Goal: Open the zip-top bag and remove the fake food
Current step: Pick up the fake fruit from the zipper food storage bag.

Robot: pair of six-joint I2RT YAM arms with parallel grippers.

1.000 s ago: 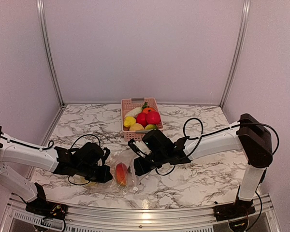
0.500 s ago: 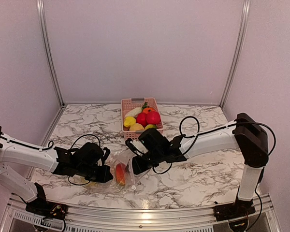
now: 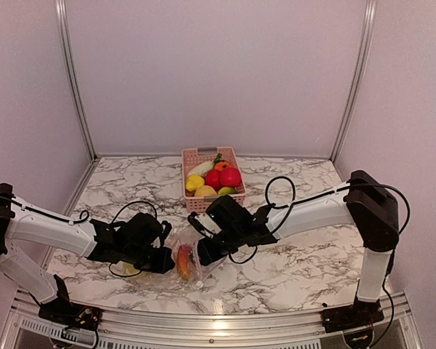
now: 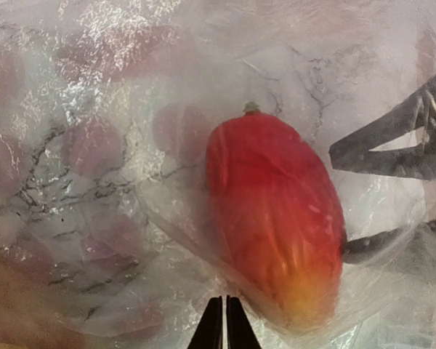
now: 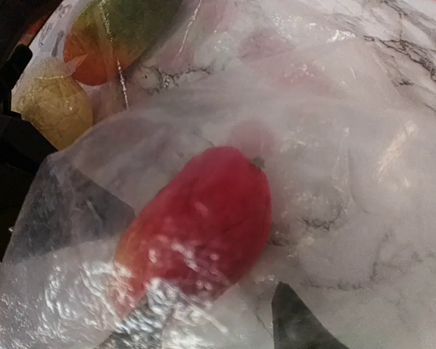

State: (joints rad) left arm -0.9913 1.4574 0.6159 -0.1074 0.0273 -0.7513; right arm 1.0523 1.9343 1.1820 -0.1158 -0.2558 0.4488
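Since a second ago the left gripper (image 3: 164,259) has pushed rightward along the desk (image 3: 298,269), and the right gripper (image 3: 201,254) has slid a little left. The zip-top bag (image 3: 191,270) is now bunched tighter between them. The pink basket (image 3: 210,155) and its load of fake food (image 3: 216,179) at the back have not moved.

The left jaws are pinched almost together on the crinkly film, with only a hairline gap at the tips. The right jaws stand spread, one finger (image 5: 296,326) bare and the other veiled by plastic (whether it is inside the bag I cannot tell), and they grip nothing.

A red fake fruit (image 4: 276,225), yellowing at one end, lies inside the bag on the desk between the two grippers. A green-and-red fruit (image 5: 116,33) and a yellow one (image 5: 49,109) lie beside the left arm.
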